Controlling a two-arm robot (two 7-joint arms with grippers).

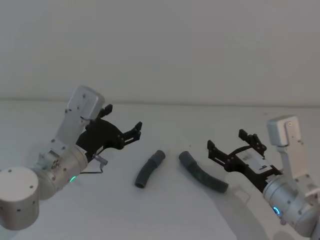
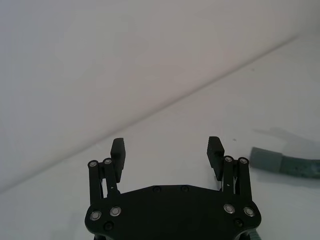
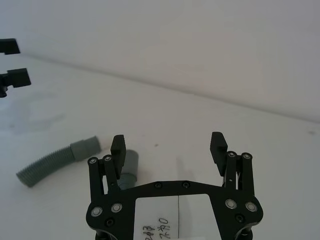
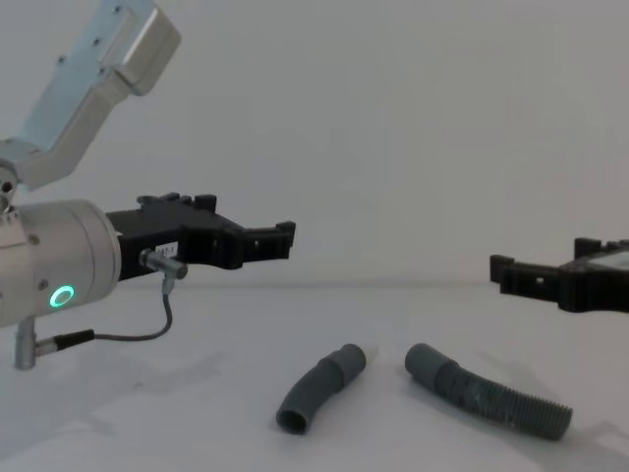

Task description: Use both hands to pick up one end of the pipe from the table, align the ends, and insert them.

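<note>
On the plain white matte worktop (image 1: 165, 215), before a pale grey wall (image 1: 175, 45), a short smooth dark grey elbow (image 1: 149, 169) and a ribbed grey corrugated hose (image 1: 202, 176) lie near each other, not touching. The black left end effector (image 1: 123, 118) and right end effector (image 1: 226, 139) hover above, fingers spread, empty.

pipe pieces: 2 total, 1 short curved elbow (image 1: 149, 169) lower centre of head view, 1 longer ribbed hose (image 1: 202, 178) just right of it | grippers: 2, left gripper (image 1: 123, 117) mid-left, right gripper (image 1: 226, 139) mid-right | bench (image 1: 165, 215): 1
</note>
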